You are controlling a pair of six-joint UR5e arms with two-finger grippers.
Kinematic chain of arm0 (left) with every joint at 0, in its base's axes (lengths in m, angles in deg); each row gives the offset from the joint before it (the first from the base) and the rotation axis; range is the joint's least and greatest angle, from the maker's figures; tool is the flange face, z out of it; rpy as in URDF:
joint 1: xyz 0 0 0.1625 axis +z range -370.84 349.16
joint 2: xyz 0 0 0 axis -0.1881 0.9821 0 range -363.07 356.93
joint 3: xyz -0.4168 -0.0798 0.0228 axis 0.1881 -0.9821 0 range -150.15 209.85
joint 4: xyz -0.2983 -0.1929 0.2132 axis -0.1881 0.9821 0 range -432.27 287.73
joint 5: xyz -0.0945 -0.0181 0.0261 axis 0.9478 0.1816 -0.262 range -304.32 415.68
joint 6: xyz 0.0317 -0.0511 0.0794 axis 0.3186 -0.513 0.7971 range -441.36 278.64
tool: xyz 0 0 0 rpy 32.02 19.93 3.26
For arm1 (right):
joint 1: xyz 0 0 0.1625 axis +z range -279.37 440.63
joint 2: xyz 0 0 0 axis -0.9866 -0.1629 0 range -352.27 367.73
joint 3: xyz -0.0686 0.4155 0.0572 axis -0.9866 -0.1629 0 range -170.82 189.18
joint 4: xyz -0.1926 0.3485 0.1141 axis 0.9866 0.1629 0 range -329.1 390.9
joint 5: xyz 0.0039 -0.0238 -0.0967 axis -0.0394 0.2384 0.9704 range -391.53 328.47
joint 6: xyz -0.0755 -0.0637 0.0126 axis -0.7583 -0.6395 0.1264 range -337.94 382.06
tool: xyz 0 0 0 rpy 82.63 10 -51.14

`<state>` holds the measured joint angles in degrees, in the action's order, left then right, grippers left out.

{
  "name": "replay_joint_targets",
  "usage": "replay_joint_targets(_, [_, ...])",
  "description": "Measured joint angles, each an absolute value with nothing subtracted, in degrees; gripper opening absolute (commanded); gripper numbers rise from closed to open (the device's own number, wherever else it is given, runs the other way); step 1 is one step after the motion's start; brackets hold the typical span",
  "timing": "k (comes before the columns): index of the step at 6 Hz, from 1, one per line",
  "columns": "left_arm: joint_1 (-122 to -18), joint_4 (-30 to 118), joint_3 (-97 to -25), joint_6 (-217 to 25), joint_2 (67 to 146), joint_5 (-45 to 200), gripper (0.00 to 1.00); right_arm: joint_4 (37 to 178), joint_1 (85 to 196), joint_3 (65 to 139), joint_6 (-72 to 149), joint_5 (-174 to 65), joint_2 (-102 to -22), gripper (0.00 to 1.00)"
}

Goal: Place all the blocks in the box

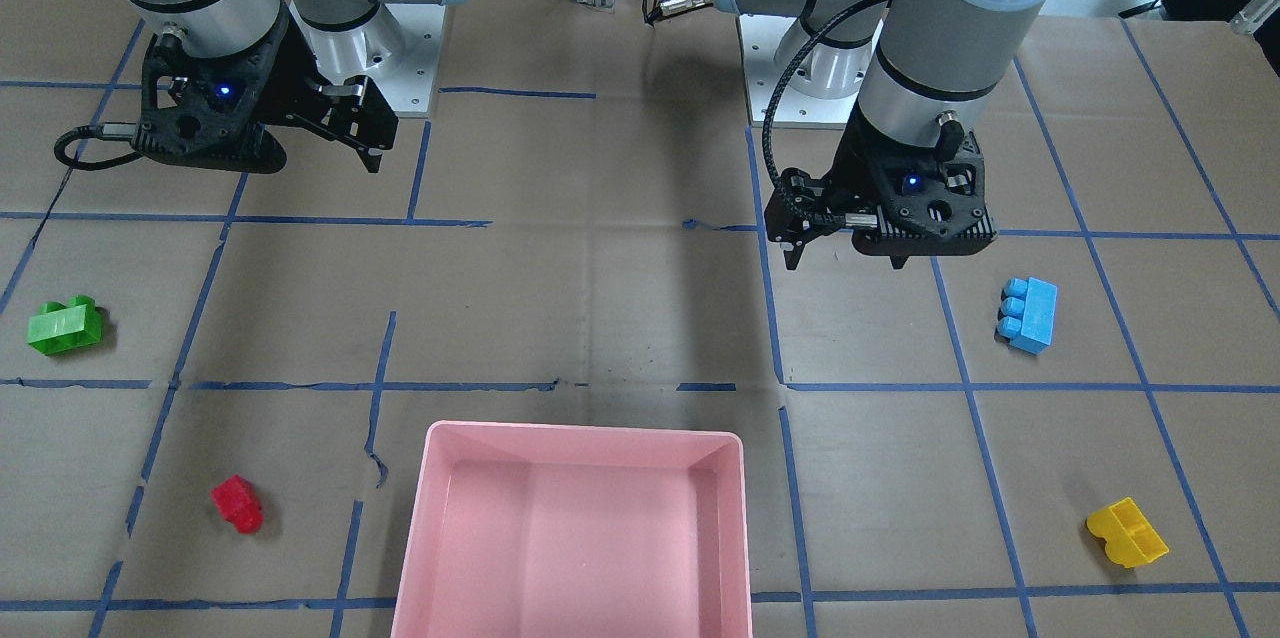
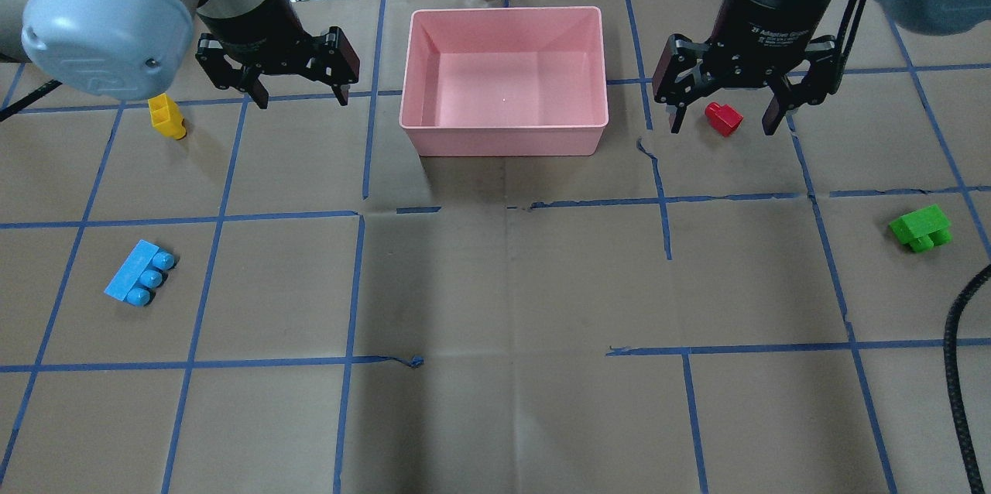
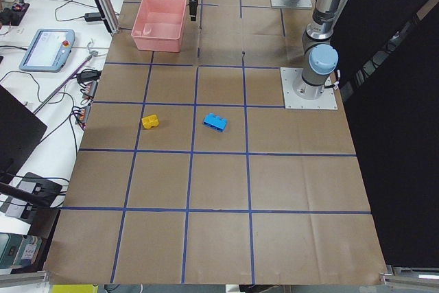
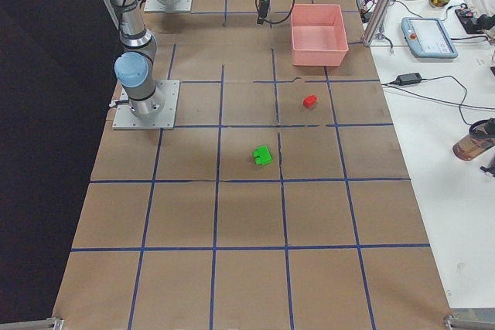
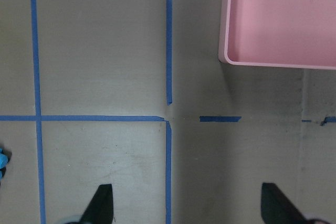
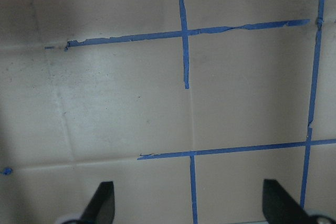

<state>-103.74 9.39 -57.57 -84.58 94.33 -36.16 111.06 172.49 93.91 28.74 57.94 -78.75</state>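
Note:
Both grippers hang high above the table, open and empty. My left gripper [image 2: 300,95] [image 1: 797,243] is left of the pink box [image 2: 503,11] [image 1: 580,433]. My right gripper [image 2: 721,125] [image 1: 365,133] is on the box's other side. The box holds nothing. On the left arm's side lie the light blue block [image 2: 139,273] [image 1: 1030,314] and the yellow block [image 2: 166,116] [image 1: 1127,532]. On the right arm's side lie the red block [image 2: 724,118] [image 1: 237,503] and the green block [image 2: 920,228] [image 1: 65,326]. The left wrist view shows the open fingertips [image 5: 102,203] and the box's corner [image 5: 231,59].
The table is brown paper with a grid of blue tape lines [image 2: 356,277]. The arm bases [image 1: 400,48] stand at the robot's edge. A black cable [image 2: 956,370] hangs at the right edge of the overhead view. Monitors and cables lie beyond the table's far edge.

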Motion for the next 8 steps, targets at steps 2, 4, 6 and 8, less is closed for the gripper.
replay_joint_targets(2, [-103.7,9.4,-57.5,-84.5,94.5,-36.3,1.0,111.1,172.5,94.0,28.7,58.0,-78.7,1.0])
replay_joint_targets(4, [-103.6,9.4,-57.6,-84.5,94.3,-36.4,1.0,111.1,172.4,94.0,28.7,58.0,-78.7,1.0])
replay_joint_targets(6, [-103.5,9.4,-57.9,-84.5,93.7,-36.5,1.0,110.9,171.7,93.5,28.6,58.2,-78.7,1.0])
replay_joint_targets(8, [-101.7,10.1,-58.3,-83.4,92.7,-37.0,1.0,110.9,168.3,92.9,24.7,59.1,-78.7,1.0])
